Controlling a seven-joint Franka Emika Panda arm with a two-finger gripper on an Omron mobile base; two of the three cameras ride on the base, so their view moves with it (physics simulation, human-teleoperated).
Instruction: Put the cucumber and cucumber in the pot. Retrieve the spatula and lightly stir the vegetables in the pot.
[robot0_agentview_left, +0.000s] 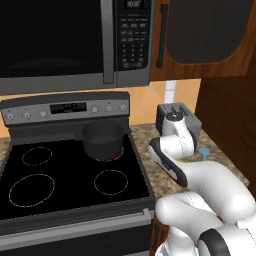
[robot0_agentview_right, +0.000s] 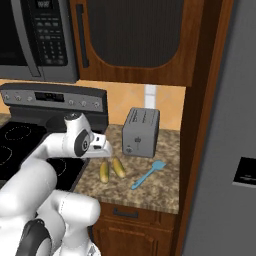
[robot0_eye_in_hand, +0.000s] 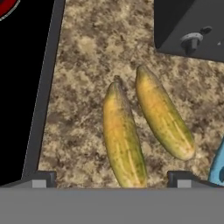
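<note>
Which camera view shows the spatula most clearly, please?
The right base view: the whole spatula lies on the counter beside the cucumbers. The hand view catches only its blue edge; the left base view gives a small blue piece.

No legible text: black microwave (robot0_agentview_left: 75, 42) keypad and display, grey stove panel (robot0_agentview_left: 65, 108) display below it, all blurred.

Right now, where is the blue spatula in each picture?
Left base view: a small blue bit of the spatula peeks out behind the arm, right of centre.
Right base view: it lies on the counter, lower middle, in front of the toaster.
Hand view: a blue sliver at the lower right edge.
Shared landmark: the toaster.
</note>
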